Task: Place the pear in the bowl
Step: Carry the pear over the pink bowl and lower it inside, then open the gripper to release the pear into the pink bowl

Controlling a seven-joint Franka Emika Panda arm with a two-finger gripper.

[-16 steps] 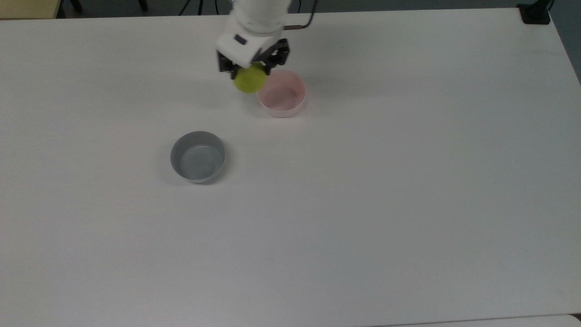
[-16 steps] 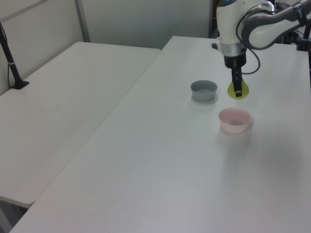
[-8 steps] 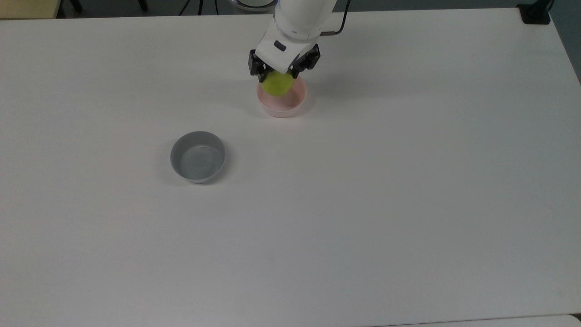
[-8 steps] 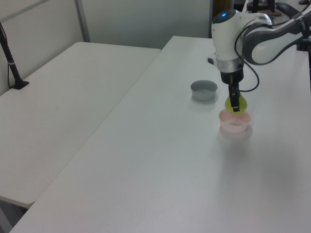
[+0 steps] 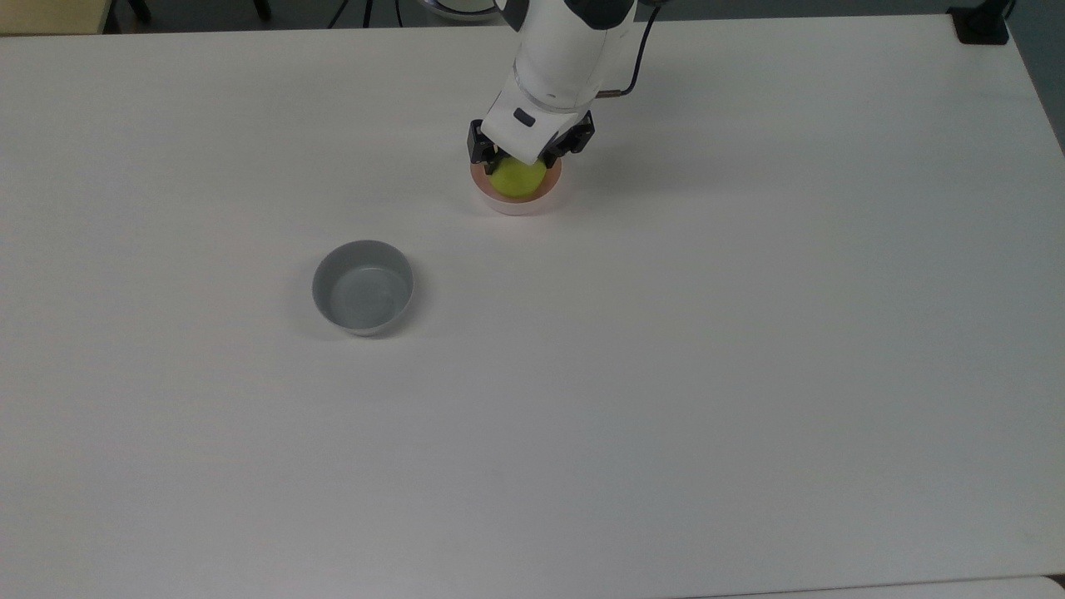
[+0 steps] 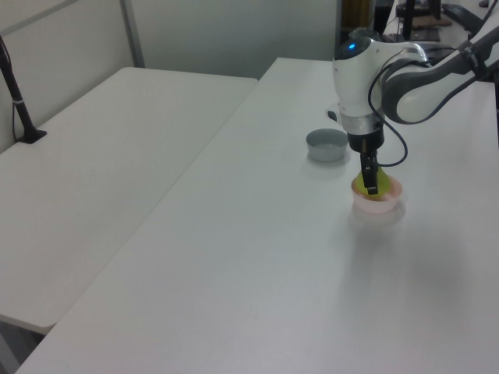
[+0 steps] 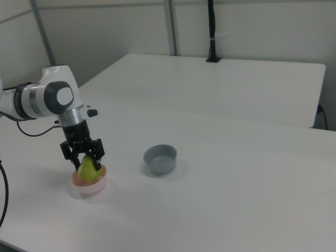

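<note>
Yellow-green pear (image 5: 517,178) upright, lowered inside pale pink round bowl (image 5: 517,200)

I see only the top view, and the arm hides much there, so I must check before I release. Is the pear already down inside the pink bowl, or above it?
Observer: In the right view the pear is lowered into the pink bowl; its narrow top stands above the rim.
Operator: Does the claw hold it now?
Observer: Yes. In the right view the claw has a finger on each side of the pear's upper part.
Operator: Is the pear upright?
Observer: In the left view it stands roughly upright, wide end down, with one finger in front of it.
</note>
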